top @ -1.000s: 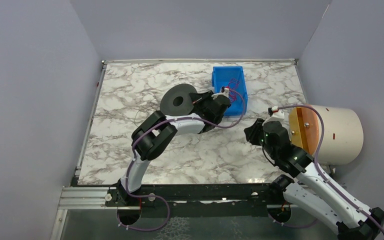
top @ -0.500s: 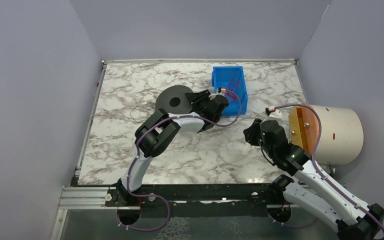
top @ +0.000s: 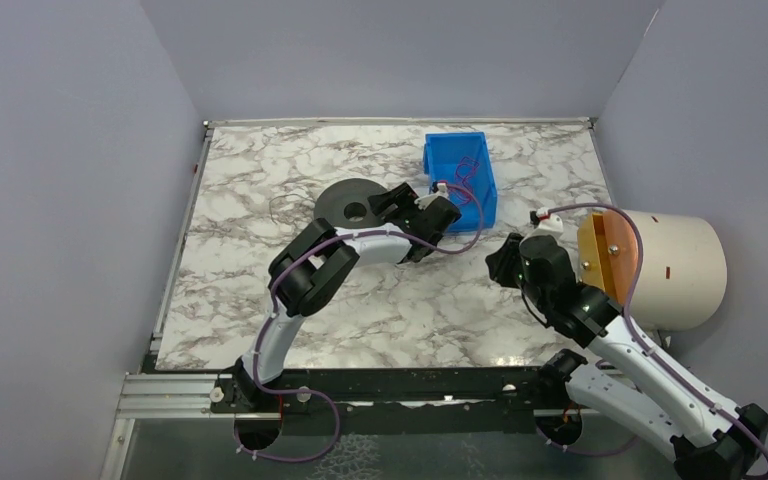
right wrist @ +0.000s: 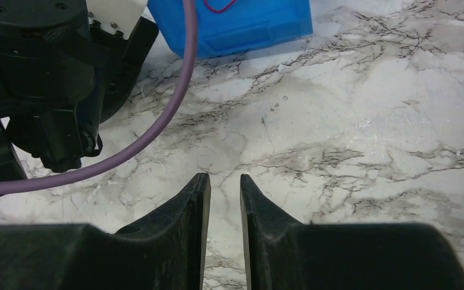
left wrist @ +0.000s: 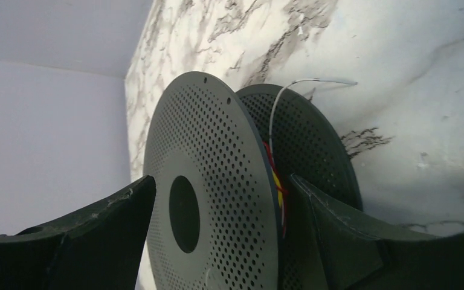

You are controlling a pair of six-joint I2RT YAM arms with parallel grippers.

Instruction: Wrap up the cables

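**Top view.** A dark perforated spool [top: 345, 203] lies flat on the marble table [top: 260, 290], just toward 11 o'clock of the table's centre. Its round faces are level and its hub hole points straight up. The left gripper [top: 388, 203] reaches it from 3 o'clock. A thin strand curls on the marble at the spool's 9 o'clock. A blue bin [top: 450, 155] stands at the spool's 2 o'clock and holds a loose tangle of red cables [top: 466, 180]. The right gripper [top: 500, 265] hangs over bare marble at 4 o'clock, well apart from the spool.

**Left wrist view.** Only here is the winding visible: red and yellow cables [left wrist: 276, 184] run round the core between the spool's [left wrist: 211, 181] two discs. A pale loose end rises out of the gap and bends over the marble. The left gripper [left wrist: 222, 180] has its jaws spread wide, one on each side of the upper disc. Whether they touch the disc cannot be told.

**Right wrist view.** The right gripper [right wrist: 223, 181] shows its jaws a narrow slit apart, with nothing between them. At 12 o'clock is the bin's [right wrist: 260, 24] wall, with a red loop [right wrist: 217, 6] above it. A lilac hose [right wrist: 181, 78] crosses at 10 o'clock.
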